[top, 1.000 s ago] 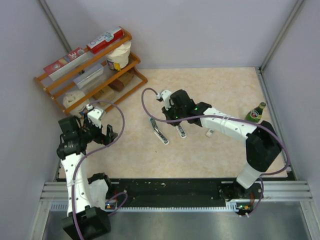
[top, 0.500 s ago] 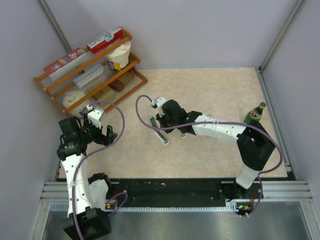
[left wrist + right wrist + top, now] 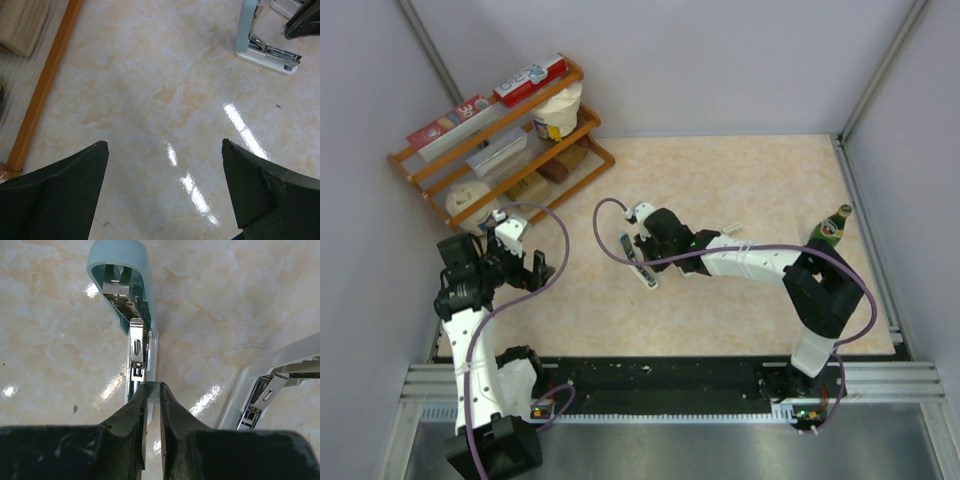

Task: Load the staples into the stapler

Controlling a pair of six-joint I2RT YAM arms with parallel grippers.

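A light-blue stapler (image 3: 131, 295) lies opened on the table, its metal staple channel facing up; from above the stapler (image 3: 638, 262) shows as a thin strip left of centre. My right gripper (image 3: 153, 388) is shut on the staples (image 3: 154, 395), a small grey strip pinched between its fingertips, held right over the near end of the channel. Seen from above, the right gripper (image 3: 647, 243) hangs over the stapler. My left gripper (image 3: 164, 145) stands wide open over bare table by the shelf, holding nothing, and its view catches an opened stapler (image 3: 262, 47) far off.
A second, white stapler (image 3: 260, 390) lies opened just right of the blue one. A wooden shelf (image 3: 500, 150) with boxes and a cup stands at the back left. A green bottle (image 3: 831, 227) stands near the right wall.
My right arm has reached further left and lower, bringing the held staples over the blue stapler's channel. The left arm has not moved.
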